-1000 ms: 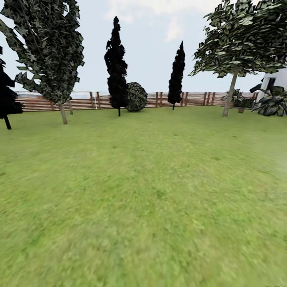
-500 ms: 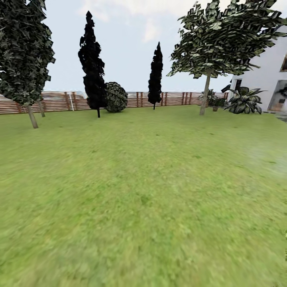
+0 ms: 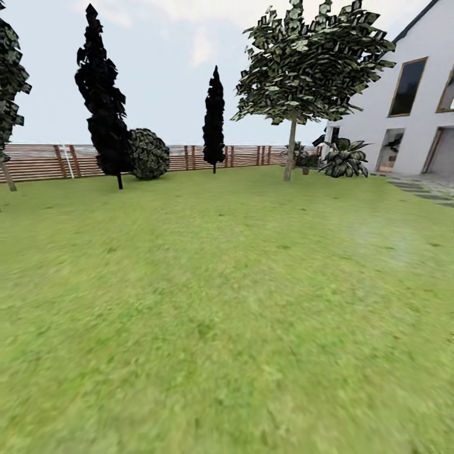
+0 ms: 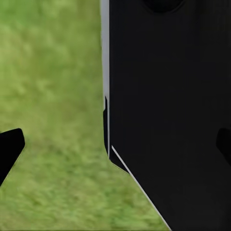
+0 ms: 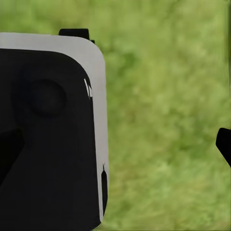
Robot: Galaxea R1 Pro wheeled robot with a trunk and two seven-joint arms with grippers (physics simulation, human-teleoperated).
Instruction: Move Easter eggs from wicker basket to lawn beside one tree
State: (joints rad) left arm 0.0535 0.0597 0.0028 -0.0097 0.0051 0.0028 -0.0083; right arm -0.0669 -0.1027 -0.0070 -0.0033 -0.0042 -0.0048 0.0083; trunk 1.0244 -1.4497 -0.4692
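The lawn (image 3: 227,302) spreads out wide and green ahead of me in the garden. A tree (image 3: 291,148) with a pale trunk and a broad canopy stands far off at the back right. The wicker basket and the Easter eggs are out of view. In the left wrist view my left gripper (image 4: 115,147) is open over grass, one fingertip (image 4: 10,144) at each side edge, with a black panel of my own body (image 4: 168,96) in between. My right gripper (image 5: 115,149) is also open over grass, holding nothing, one fingertip (image 5: 224,144) showing at each side edge.
A brown slat fence (image 3: 38,161) bounds the far side. Two dark narrow trees (image 3: 104,107) (image 3: 214,120) and a round bush (image 3: 148,154) stand before it. A white house (image 3: 416,107), grey paving slabs (image 3: 429,189) and a leafy plant (image 3: 343,161) lie at the right.
The whole head view has swung to the right: the trees and fence slid left in the picture and the white house came into view. That is camera motion.
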